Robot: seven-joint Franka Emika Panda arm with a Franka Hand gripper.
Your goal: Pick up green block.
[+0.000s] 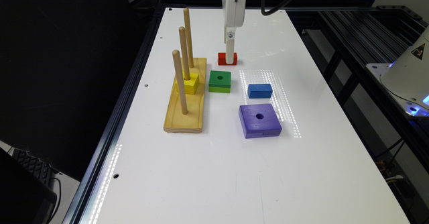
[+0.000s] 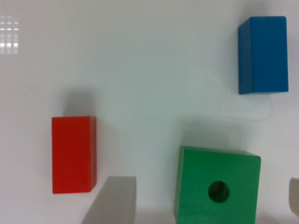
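On glossy white tabletop (image 1: 207,170) w/ dark metal frame rails around it, square wooden green block w/ centre hole (image 1: 220,81) sits flat, just beside wooden peg base (image 1: 186,111) holding yellow block (image 1: 188,84). Gripper (image 2: 212,196) hangs above, jaws spread wide, green block between the fingers (image 2: 114,198) in wrist view, nothing gripped. Red block (image 1: 227,59), blue block (image 1: 259,91), purple holed block (image 1: 259,120) nearby. Light glare streaks across surface.
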